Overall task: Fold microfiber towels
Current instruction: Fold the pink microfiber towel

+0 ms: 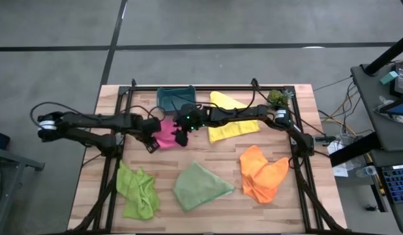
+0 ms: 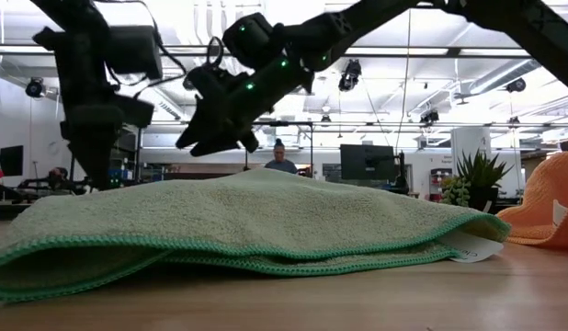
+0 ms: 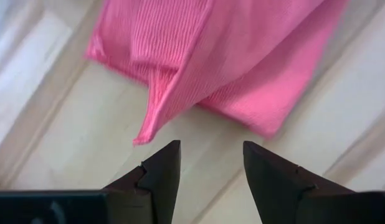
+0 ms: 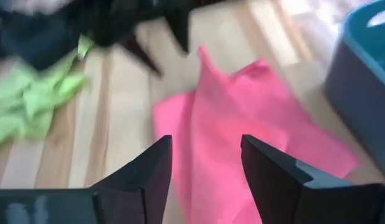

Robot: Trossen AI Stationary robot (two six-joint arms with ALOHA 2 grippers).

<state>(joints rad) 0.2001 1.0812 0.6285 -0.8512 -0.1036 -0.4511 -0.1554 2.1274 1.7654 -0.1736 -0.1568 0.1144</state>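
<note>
The pink towel [image 1: 165,134] [image 3: 242,56] [image 4: 255,137] lies folded over on the wooden table, a creased flap [image 3: 156,106] running across it. My left gripper [image 1: 149,145] [image 3: 211,162] hangs open just off the towel's left edge, pointing down, nothing between its fingers. My right gripper [image 1: 182,138] [image 4: 207,165] hovers open above the towel's right side, slanting down. The yellow towel [image 1: 231,121], orange towel [image 1: 263,173], sage green towel [image 1: 201,186] [image 2: 247,221] and lime green towel [image 1: 136,189] [image 4: 30,99] lie loose on the table.
A teal bin [image 1: 175,98] [image 4: 367,81] stands just behind the pink towel at the far edge. A small plant [image 1: 276,98] [image 2: 477,179] sits at the far right. A person [image 2: 280,161] shows in the room beyond the table.
</note>
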